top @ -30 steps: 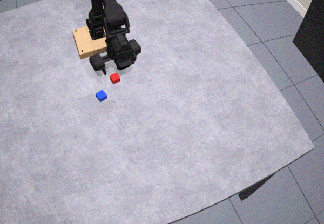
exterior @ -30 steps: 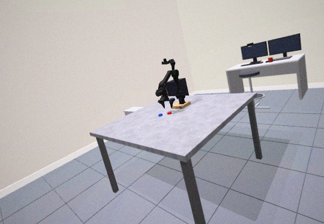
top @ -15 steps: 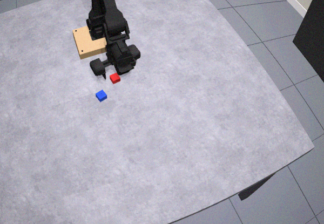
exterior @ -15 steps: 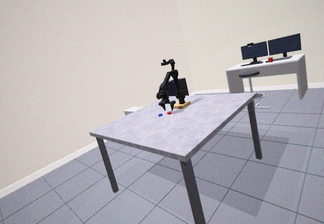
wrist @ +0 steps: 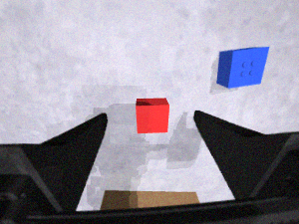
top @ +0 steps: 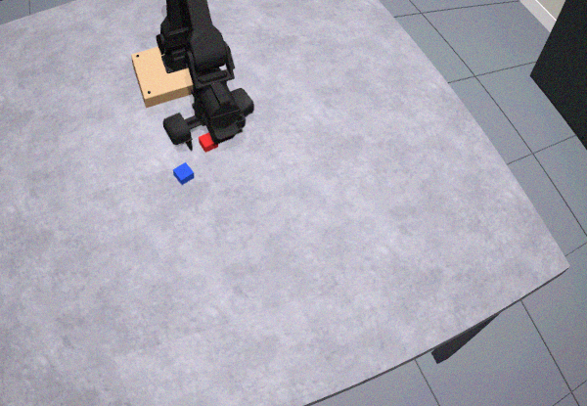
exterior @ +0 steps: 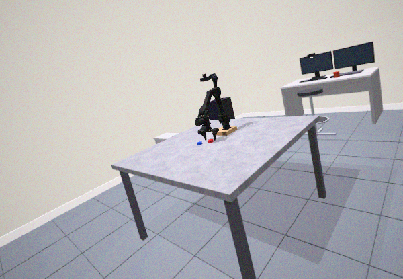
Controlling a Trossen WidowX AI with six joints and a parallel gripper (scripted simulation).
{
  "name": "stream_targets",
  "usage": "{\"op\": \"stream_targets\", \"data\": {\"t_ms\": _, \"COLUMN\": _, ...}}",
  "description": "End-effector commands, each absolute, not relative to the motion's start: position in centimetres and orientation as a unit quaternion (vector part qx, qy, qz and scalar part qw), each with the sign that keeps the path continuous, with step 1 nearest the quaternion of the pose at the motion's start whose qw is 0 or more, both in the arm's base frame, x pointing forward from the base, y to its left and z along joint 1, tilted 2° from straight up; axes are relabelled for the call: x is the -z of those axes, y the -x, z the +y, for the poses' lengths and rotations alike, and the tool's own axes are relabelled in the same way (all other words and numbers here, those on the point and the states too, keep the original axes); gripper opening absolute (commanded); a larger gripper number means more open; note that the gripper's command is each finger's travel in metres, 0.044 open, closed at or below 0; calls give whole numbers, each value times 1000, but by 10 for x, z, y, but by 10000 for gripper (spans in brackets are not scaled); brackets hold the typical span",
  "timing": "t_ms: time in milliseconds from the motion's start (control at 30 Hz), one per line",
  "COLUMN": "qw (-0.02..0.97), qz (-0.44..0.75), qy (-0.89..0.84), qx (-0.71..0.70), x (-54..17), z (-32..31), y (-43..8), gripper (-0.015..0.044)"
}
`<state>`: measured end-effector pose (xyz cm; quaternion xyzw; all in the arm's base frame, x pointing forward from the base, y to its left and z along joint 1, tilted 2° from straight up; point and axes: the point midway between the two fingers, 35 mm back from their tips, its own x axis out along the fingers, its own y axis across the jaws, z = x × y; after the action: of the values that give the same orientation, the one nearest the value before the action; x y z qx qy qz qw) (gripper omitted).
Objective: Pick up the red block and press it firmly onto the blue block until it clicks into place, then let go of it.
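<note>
Hand open over the red block; blocks apart on the desk

Inspection finds the hand (top: 207, 142) (exterior: 210, 139) (wrist: 150, 115) set wide, with nothing gripped. It points down at the red block (top: 207, 142) (exterior: 210, 140) (wrist: 152, 118), which lies on the desk (top: 342, 230) (exterior: 201, 165) (wrist: 100, 35). In the wrist view the block sits between the two fingertips, with a visible gap on either side. In the top view the hand covers part of it.

The blue block (top: 183, 173) (exterior: 199, 142) (wrist: 244, 67) lies on the desk near the red one, the two well short of contact. Of the pair, the blue is the farther from the desk edge nearest the arm's base. Four small round marks show on its upper face in the wrist view. The required joint is not made.

The arm (top: 196, 0) (exterior: 206, 101) stands on a wooden base plate (top: 157, 78) (exterior: 232, 128) (wrist: 149, 199), nearer the desk's far edge, as the exterior view shows it, than its near corner. The red block lies between that plate and the blue block.

Beyond the desk's far right corner, a white workstation (exterior: 329, 85) carries two monitors (exterior: 316, 62) and a small red object (exterior: 336, 74); a dark-seated stool (exterior: 309, 92) stands in front of it
</note>
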<state>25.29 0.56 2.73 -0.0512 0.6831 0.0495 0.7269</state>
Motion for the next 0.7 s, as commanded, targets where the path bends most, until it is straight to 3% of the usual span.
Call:
{"op": "stream_targets", "data": {"t_ms": 0, "qw": 723, "qz": 688, "qy": 53, "qx": -49, "x": -18, "z": 5, "y": -250, "gripper": 440}}
{"op": "stream_targets", "data": {"t_ms": 33, "qw": 723, "qz": 688, "qy": 53, "qx": -49, "x": -17, "z": 5, "y": -250, "gripper": 440}}
{"op": "stream_targets", "data": {"t_ms": 433, "qw": 723, "qz": 688, "qy": 53, "qx": -49, "x": -17, "z": 5, "y": -250, "gripper": 125}}
{"op": "stream_targets", "data": {"t_ms": 667, "qw": 723, "qz": 688, "qy": 53, "qx": -49, "x": -17, "z": 5, "y": -250, "gripper": 78}}
